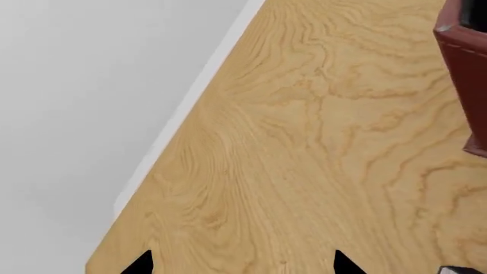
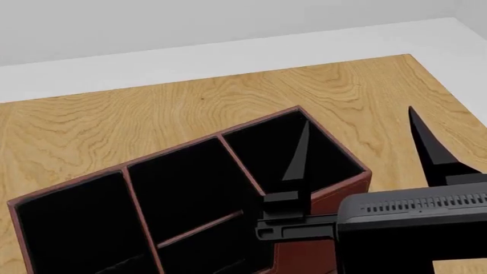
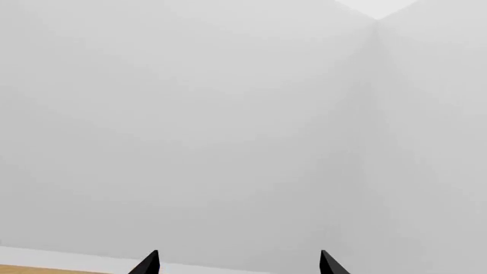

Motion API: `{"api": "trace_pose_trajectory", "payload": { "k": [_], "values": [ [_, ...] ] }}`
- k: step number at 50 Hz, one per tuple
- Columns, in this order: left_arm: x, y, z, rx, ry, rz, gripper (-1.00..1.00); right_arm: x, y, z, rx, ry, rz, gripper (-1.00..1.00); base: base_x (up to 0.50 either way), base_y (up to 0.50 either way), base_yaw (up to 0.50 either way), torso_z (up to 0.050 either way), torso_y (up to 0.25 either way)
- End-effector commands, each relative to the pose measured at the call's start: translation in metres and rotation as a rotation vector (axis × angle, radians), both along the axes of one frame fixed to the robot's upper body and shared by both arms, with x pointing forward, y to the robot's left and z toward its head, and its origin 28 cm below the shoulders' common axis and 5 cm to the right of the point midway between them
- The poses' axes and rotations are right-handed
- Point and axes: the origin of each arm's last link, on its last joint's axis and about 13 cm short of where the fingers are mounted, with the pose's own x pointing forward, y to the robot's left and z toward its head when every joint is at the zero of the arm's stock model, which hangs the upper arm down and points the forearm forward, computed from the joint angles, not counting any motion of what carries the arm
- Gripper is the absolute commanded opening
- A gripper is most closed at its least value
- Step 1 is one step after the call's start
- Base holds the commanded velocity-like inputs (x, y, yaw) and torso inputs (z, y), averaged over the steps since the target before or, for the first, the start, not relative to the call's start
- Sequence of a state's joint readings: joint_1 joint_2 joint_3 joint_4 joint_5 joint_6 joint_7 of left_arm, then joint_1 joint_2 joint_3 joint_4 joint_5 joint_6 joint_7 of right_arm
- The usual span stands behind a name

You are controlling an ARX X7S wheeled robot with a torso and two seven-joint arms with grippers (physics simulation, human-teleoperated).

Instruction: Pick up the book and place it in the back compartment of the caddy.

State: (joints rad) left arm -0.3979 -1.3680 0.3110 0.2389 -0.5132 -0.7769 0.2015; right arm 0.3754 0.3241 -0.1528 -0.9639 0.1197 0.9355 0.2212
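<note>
Caddy (image 2: 190, 188) is seen low in the head view, a big dark red-brown wooden box resting on the light wood table (image 2: 152, 114), its black interior cut by thin red-brown dividers into several cells. Right gripper (image 2: 361, 148) is raised in front of the camera at the caddy's right end, its two black fingers pointing away and spread wide apart, nothing held between them; one finger (image 2: 298, 157) is seen over the rightmost cell, the other (image 2: 430, 145) is seen over bare tabletop beyond the box's right wall. Whether that gripper is above the box or nearer the camera cannot be told. Book is not shown in any view, so its place cannot be given. From the right wrist view only pale wall is caught, with the two fingertips of the right gripper (image 3: 238, 264) well apart and a sliver of table at the frame's edge. In the left wrist view the left gripper (image 1: 242, 264) is likewise parted, empty, hovering over bare wood grain near the table's edge, with a red-brown corner of the caddy (image 1: 464, 63) off to one side, well apart from the tips.
</note>
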Motion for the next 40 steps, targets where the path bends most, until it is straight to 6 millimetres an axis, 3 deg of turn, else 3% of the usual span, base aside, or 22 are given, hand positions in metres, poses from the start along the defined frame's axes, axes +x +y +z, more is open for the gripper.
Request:
{"api": "trace_pose_trajectory", "payload": {
  "k": [1,24,40],
  "values": [
    [-0.009,0.002,-0.006,-0.049,0.081,0.034,1.0,0.001,0.0,-0.001,0.001,0.004,0.001,1.0,0.0,0.0,0.0,0.0,0.0],
    [-0.026,0.005,-0.03,-0.06,0.218,0.051,1.0,0.002,0.0,-0.002,-0.003,0.005,0.005,1.0,0.0,0.0,0.0,0.0,0.0],
    [-0.026,0.0,-0.03,-0.073,0.207,-0.001,1.0,-0.001,0.0,0.0,-0.001,0.0,0.002,1.0,0.0,0.0,0.0,0.0,0.0]
  ]
}}
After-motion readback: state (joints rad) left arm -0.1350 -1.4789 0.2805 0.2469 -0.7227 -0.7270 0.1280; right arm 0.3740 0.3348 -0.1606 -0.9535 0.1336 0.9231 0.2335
